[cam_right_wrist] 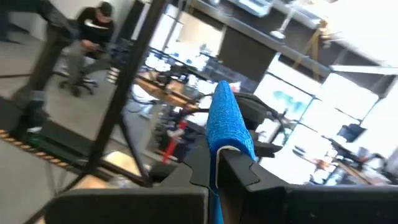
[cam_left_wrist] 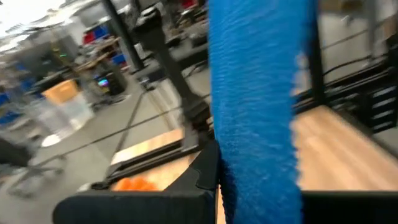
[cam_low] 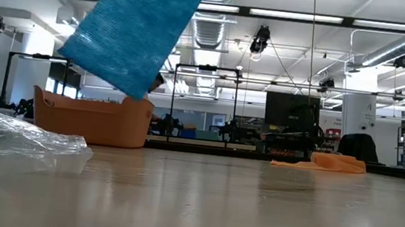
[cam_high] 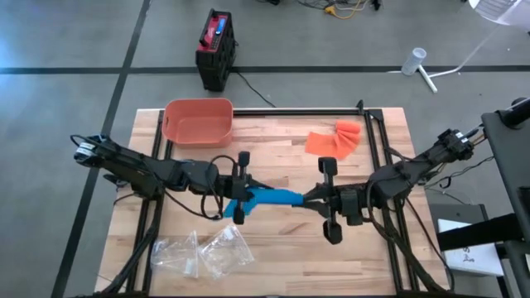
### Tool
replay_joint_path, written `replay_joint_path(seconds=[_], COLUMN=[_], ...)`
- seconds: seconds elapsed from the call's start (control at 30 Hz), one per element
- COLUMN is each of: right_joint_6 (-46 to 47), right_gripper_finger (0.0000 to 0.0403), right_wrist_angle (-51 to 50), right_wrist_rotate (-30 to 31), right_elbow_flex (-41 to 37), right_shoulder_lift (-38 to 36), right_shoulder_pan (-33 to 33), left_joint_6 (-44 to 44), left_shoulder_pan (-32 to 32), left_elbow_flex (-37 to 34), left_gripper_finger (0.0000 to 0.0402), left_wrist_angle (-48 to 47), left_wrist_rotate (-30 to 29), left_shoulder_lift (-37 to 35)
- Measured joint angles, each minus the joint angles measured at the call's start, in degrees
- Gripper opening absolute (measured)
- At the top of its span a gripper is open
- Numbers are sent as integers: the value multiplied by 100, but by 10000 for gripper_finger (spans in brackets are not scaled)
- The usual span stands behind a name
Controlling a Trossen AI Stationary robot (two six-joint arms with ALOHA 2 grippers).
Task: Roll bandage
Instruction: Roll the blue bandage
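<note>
A blue bandage (cam_high: 272,197) stretches between my two grippers above the middle of the table. My left gripper (cam_high: 242,199) is shut on its left end and my right gripper (cam_high: 317,199) on its right end. Both grippers point roughly level toward each other. In the low view a broad part of the bandage (cam_low: 135,29) hangs down from above, and its lower edge (cam_low: 140,91) stays clear of the tabletop. In the left wrist view the bandage (cam_left_wrist: 258,106) fills the picture's middle. In the right wrist view the bandage (cam_right_wrist: 225,115) shows as a narrow strip. My left gripper pinches the bandage's left end (cam_left_wrist: 249,186) between its two fingers, coming level from the table's left. The strip runs on from the fingers as a broad band, lifted clear of the table. How many layers, I cannot tell. My right gripper pinches the bandage's right end (cam_right_wrist: 219,152) between its two fingers, coming level from the table's right. The strip shows edge-on beyond the fingertips and is lifted clear of the table.
A salmon basket (cam_high: 199,122) stands at the far left of the table. An orange cloth (cam_high: 335,139) lies at the far right. Clear plastic bags (cam_high: 203,252) lie near the front edge. A person (cam_right_wrist: 93,37) sits in the room beyond.
</note>
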Motion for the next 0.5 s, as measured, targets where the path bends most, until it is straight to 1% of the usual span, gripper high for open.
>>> replay_joint_path(seconds=[0.07,0.23,0.4,0.5], right_joint_6=[-80,47,180,324], right_gripper_finger=[2,2,2,2], right_wrist_angle=[61,64,90,101], right_wrist_rotate=[135,152,154,157], right_elbow_flex=[0,4,9,9], right_shoulder_lift=[0,-4,-4,-4], right_shoulder_pan=[-26,-104,-125,-164], left_joint_6=[-88,-144,-148,-135], left_shoulder_pan=[-8,-15,-13,-13], left_elbow_flex=[0,0,0,0], left_gripper_finger=[2,29,82,118], left_wrist_angle=[102,307,452,522], left_wrist_rotate=[163,158,-54,-86], left_shoulder_lift=[0,0,4,4])
